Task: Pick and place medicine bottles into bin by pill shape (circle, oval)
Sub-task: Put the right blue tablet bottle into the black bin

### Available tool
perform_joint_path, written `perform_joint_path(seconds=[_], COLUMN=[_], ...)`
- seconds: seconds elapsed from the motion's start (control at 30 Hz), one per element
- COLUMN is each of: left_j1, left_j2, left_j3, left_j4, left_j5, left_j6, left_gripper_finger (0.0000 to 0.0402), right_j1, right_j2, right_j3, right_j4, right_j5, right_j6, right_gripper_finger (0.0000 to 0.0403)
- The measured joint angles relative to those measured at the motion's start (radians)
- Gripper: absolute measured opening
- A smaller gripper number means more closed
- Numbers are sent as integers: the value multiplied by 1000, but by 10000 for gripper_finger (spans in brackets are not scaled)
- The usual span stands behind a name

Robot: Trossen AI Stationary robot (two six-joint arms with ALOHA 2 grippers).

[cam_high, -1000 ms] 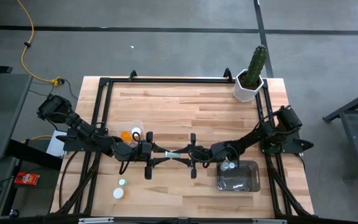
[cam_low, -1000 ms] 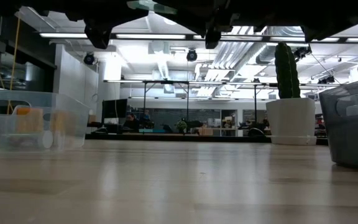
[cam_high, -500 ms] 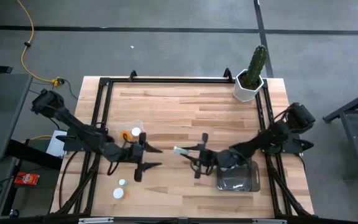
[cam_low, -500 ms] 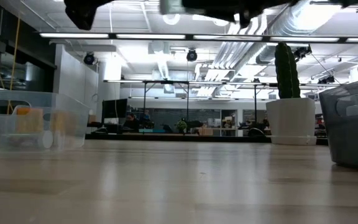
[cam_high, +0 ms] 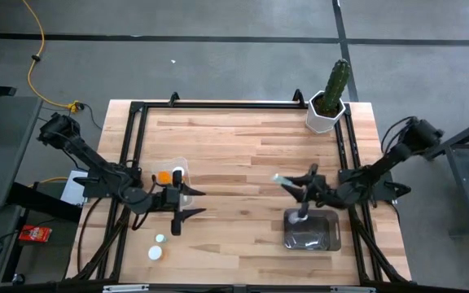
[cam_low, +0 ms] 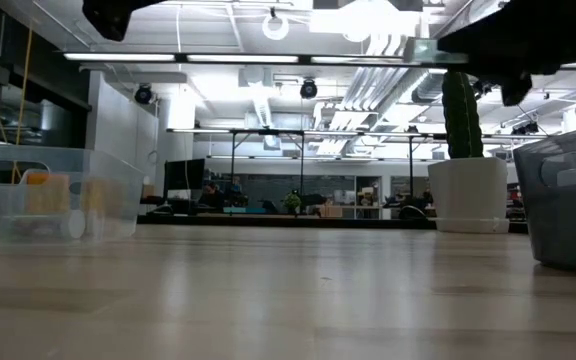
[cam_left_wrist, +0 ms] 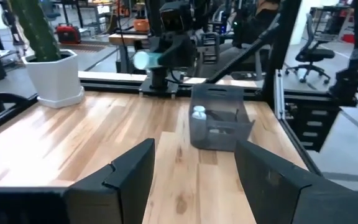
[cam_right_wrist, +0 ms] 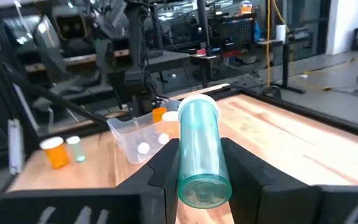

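Right gripper (cam_right_wrist: pixel 199 168) pinches a clear-green bottle (cam_right_wrist: pixel 199 149) lengthwise, base toward the wrist camera, white cap pointing away; no readable label. Left gripper (cam_left_wrist: pixel 194 165) hangs with fingers spread, nothing between them.

1. From the high view you look straight down on the whole table (cam_high: pixel 243 146), both arms reaching inward.
2. The low view puts you at tabletop height, facing level across to the cactus pot (cam_low: pixel 468 195) and the room beyond.
3. The left wrist view faces ahead of its claw (cam_left_wrist: pixel 194 171) toward the grey bin (cam_left_wrist: pixel 219 124).
4. The right wrist view faces ahead of its claw (cam_right_wrist: pixel 201 168) toward the clear bin (cam_right_wrist: pixel 138 134); both bins also show in the low view.
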Motion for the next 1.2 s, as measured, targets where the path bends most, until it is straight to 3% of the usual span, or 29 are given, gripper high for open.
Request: perform_joint_path(seconds=[0.17,0.37,0.5,0.57,0.67,0.77,0.9,1.03,1.2], left_j1=[25,27,23,22,22,22,22,22,22], left_j2=[7,7,7,7,7,7,7,7,7], left_j3=[0,0,0,0,0,0,0,0,0], left_j4=[1,2,2,1,-5,-5,-5,-6,-6], left_j5=[-3,-3,-3,4,5,5,5,6,8], left_j6=[-18,-41,-44,-44,-44,-44,-50,-55,-63], left_gripper_finger=[209,209,209,209,209,209,209,209,209], right_j1=[22,39,89,123,172,224,294,363,449], right_j2=[-34,-13,-13,-13,-2,52,143,232,327], right_j3=[-7,90,248,360,542,682,785,801,799], right_j4=[-9,-75,-349,-615,-1063,-1333,-1470,-1520,-1758], right_j5=[-13,-55,-86,-89,-133,-179,-236,-234,-223], right_j6=[-17,-51,-53,41,331,542,649,788,1175], right_gripper_finger=[87,87,87,87,87,87,87,87,87])
